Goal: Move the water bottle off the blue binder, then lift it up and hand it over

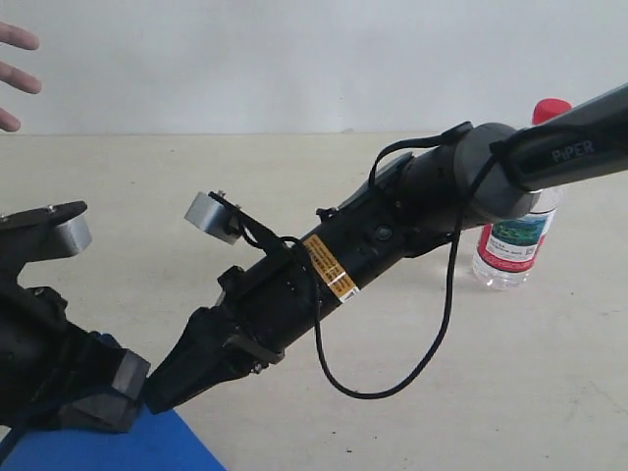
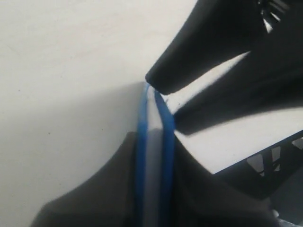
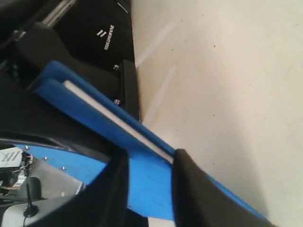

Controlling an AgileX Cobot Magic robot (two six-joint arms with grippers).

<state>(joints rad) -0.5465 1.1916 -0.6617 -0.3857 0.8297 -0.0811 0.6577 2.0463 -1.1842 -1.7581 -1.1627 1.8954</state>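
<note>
The water bottle (image 1: 510, 247) stands upright on the table at the right, away from the binder; the right arm hides part of it, and its red cap (image 1: 550, 107) shows above the arm. The blue binder (image 1: 147, 446) is at the bottom left. My left gripper (image 1: 103, 392) is shut on its edge; the left wrist view shows the two blue covers and white pages (image 2: 154, 156) squeezed between the jaws. My right gripper (image 1: 165, 390) reaches across the middle. It is closing, with the binder's edge between its fingers.
A person's hand (image 1: 14, 78) shows at the top left edge. The pale table (image 1: 294, 167) runs back to a white wall. A loose black cable (image 1: 432, 343) hangs under the right arm.
</note>
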